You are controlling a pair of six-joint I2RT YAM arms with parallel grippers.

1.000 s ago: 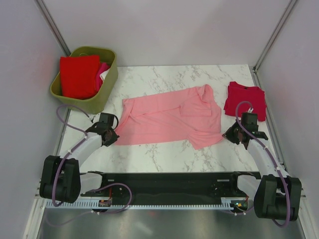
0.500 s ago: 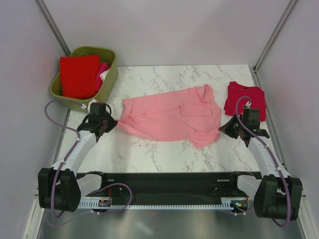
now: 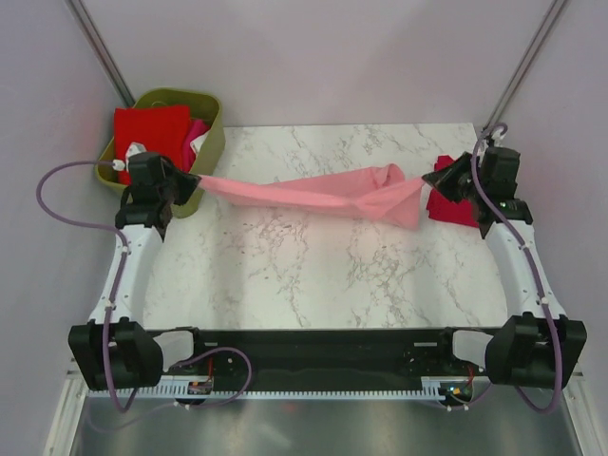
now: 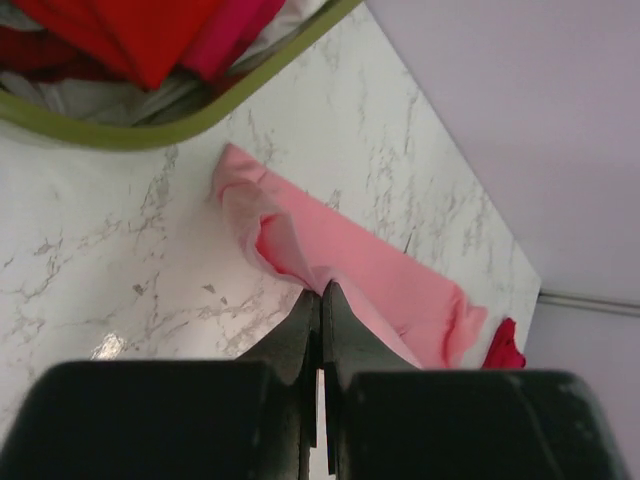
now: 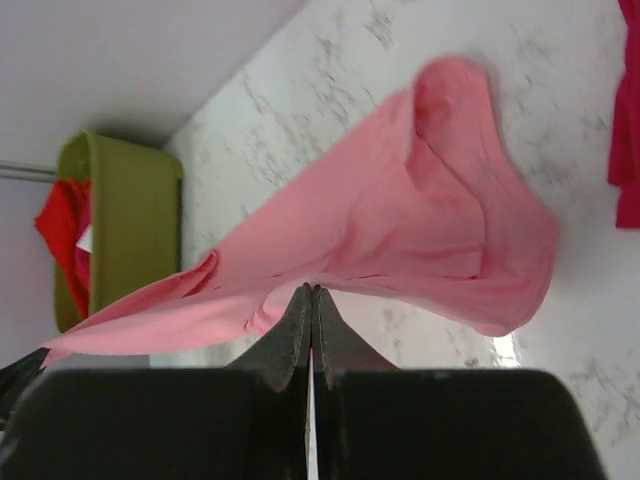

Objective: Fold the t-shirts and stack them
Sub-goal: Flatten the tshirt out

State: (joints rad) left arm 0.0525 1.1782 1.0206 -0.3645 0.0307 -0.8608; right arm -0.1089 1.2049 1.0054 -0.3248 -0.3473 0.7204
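Note:
The light pink t-shirt [image 3: 323, 193] hangs stretched in the air between my two grippers, its back part still on the marble table. My left gripper [image 3: 193, 180] is shut on its left end, next to the basket; the shirt shows in the left wrist view [image 4: 380, 280]. My right gripper [image 3: 429, 180] is shut on its right end, where the cloth sags in a fold; the shirt fills the right wrist view [image 5: 400, 220]. The dark crimson t-shirt [image 3: 454, 201] lies folded at the right edge, partly hidden by my right gripper. The bright red t-shirt [image 3: 149, 142], a hot pink one [image 3: 197, 131] and white cloth lie in the basket.
The olive-green basket [image 3: 211, 142] stands at the back left corner, right behind my left gripper. Grey walls close in the table on three sides. The marble table [image 3: 323, 275] shows bare in front of the hanging shirt.
Both grippers have risen and moved back and apart with the pink shirt. The shirt has partly left the table and is now pulled taut between them.

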